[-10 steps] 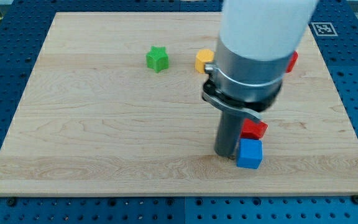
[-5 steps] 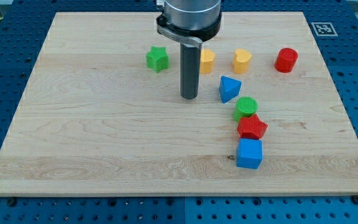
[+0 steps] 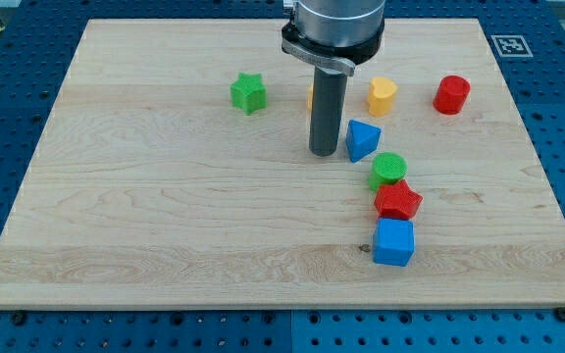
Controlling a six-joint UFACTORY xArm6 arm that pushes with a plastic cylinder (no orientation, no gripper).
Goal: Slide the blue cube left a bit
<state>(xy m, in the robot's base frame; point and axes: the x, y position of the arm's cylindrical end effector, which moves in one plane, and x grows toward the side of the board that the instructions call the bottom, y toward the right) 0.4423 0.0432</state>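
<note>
The blue cube (image 3: 393,242) sits on the wooden board (image 3: 165,216) at the lower right, just below a red block (image 3: 397,200). My tip (image 3: 324,152) rests on the board near the middle, well above and to the left of the blue cube. It stands just left of a blue triangular block (image 3: 362,139), with a small gap between them.
A green round block (image 3: 389,169) sits between the blue triangular block and the red block. A green star (image 3: 248,92), a yellow heart-like block (image 3: 383,95) and a red cylinder (image 3: 451,94) lie along the top. Another yellow block is mostly hidden behind the rod.
The rod went from beside the blue cube up to the board's middle, then shifted slightly right toward the blue triangular block. The blocks have not moved.
</note>
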